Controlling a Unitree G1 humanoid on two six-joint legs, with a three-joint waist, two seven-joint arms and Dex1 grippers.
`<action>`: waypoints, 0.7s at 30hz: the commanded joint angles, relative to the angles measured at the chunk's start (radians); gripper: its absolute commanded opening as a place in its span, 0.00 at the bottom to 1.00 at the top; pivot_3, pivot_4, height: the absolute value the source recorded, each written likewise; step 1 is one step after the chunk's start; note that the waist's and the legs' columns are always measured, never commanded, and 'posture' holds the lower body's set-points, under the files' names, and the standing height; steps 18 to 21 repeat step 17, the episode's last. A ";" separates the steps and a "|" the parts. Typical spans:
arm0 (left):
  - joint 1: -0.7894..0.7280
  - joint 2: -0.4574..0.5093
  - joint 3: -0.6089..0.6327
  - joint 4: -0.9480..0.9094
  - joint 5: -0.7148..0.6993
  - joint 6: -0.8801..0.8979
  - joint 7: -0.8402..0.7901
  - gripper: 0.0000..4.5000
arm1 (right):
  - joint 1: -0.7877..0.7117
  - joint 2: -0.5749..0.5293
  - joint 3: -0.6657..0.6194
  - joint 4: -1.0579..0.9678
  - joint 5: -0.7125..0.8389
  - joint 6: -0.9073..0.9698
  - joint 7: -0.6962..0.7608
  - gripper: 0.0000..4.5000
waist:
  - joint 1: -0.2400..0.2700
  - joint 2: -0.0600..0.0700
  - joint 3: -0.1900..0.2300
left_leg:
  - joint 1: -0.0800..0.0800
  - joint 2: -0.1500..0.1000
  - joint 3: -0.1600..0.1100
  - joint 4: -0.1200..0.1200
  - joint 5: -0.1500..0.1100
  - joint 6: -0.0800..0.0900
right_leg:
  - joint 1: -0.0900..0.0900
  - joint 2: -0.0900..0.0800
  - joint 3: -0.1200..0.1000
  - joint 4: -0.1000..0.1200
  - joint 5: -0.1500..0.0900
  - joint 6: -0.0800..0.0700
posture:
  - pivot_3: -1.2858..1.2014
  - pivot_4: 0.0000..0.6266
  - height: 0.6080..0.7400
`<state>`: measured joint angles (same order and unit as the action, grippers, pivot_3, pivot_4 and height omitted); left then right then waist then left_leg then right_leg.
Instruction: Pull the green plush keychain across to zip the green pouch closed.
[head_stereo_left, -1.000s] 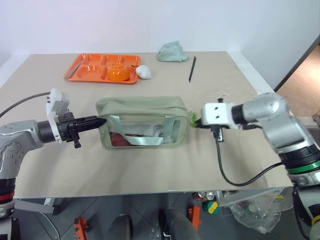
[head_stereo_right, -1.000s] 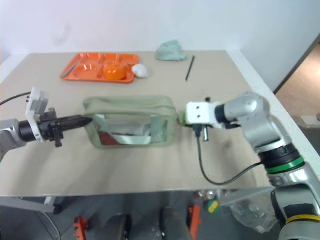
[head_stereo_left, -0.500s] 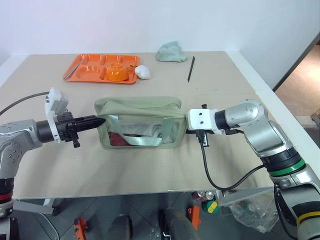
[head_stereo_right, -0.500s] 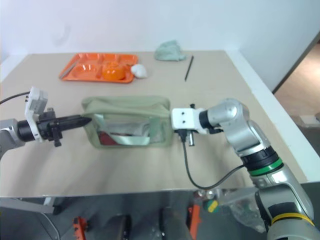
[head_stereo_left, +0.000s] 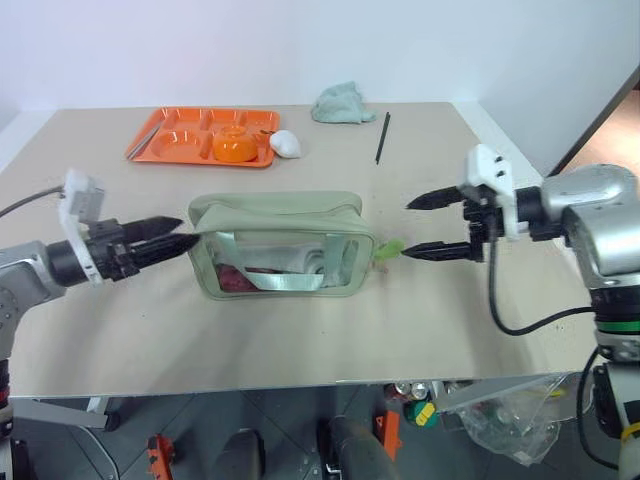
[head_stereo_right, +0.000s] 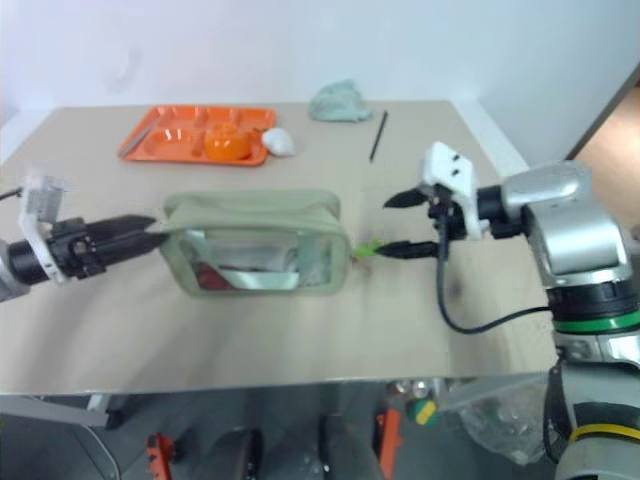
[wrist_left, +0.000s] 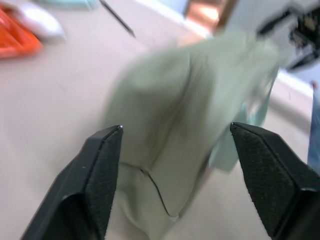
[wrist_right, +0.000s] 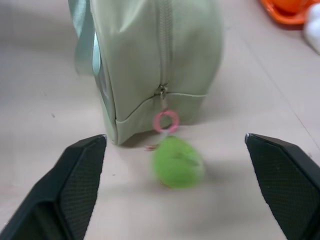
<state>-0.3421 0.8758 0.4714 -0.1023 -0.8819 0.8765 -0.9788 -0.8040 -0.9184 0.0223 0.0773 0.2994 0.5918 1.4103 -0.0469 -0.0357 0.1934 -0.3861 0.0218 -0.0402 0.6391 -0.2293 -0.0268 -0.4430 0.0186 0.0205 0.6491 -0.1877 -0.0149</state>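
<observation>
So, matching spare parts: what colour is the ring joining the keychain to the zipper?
Pink ring, clearest in the right wrist view.

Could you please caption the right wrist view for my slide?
Open right gripper facing lime-green plush keychain hanging from zipped sage-green pouch.

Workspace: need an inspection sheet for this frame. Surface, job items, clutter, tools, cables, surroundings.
Surface: beige table, bare in front of the pouch.
Job's things: green pouch lying mid-table, zipper run to its right end; green plush keychain hanging off the pull on a pink ring, still swinging.
Clutter: orange tray with an orange bowl, white object, teal cloth, black stick, all at the far side.
Grippers: left tool open at the pouch's left end; right tool open, apart from the keychain.
Cables: black cable looping under the right arm.
Surroundings: white wall behind.
</observation>
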 joint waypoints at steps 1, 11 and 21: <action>0.069 0.020 0.150 -0.059 -0.072 0.026 0.024 0.75 | 0.053 -0.033 -0.112 -0.048 0.095 0.086 -0.026 0.98 | -0.001 0.000 0.000 | 0.000 0.000 0.001 0.000 0.000 0.000 | 0.000 0.000 0.000 0.000 0.000 0.000 | 0.52 0.24 1.00; 0.200 -0.036 0.255 -0.046 -0.099 -0.005 0.118 0.75 | 0.185 -0.028 -0.184 -0.164 0.190 0.181 -0.158 0.98 | 0.000 0.000 0.000 | 0.003 0.001 0.003 0.001 0.000 0.000 | 0.001 0.000 0.001 0.000 -0.002 -0.003 | 0.52 0.24 1.00; 0.188 -0.047 0.196 -0.059 -0.097 -0.009 0.138 0.75 | 0.159 -0.025 -0.159 -0.164 0.205 0.181 -0.185 0.98 | 0.001 -0.001 0.000 | 0.002 0.000 0.005 0.002 0.001 -0.001 | 0.001 -0.001 0.003 0.000 -0.002 -0.003 | 0.52 0.24 1.00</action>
